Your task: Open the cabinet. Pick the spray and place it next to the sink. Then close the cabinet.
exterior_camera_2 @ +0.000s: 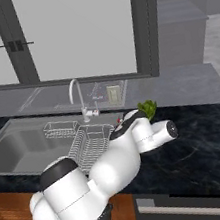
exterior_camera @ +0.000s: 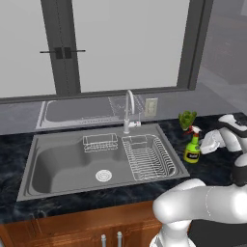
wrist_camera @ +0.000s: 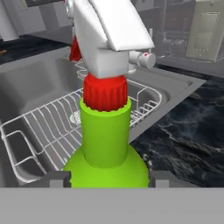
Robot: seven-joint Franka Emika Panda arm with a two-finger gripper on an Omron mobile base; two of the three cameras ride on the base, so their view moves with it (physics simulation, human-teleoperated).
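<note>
spray (wrist_camera: 107, 144) base below frame edge

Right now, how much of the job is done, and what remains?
Done: the spray stands upright on the dark counter just right of the sink, so it is out of the cabinet. In hand: the gripper is right beside the bottle, finger tips flanking its body in the hand view; whether they touch, I cannot tell. Left: back away and close the cabinet.

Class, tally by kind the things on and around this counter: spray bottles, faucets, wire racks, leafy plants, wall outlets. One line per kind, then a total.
Spray bottle: 1
Faucet: 1
Wire racks: 2, large dish rack and small basket
Leafy plant: 1
Wall outlet: 1
Total: 6
</note>
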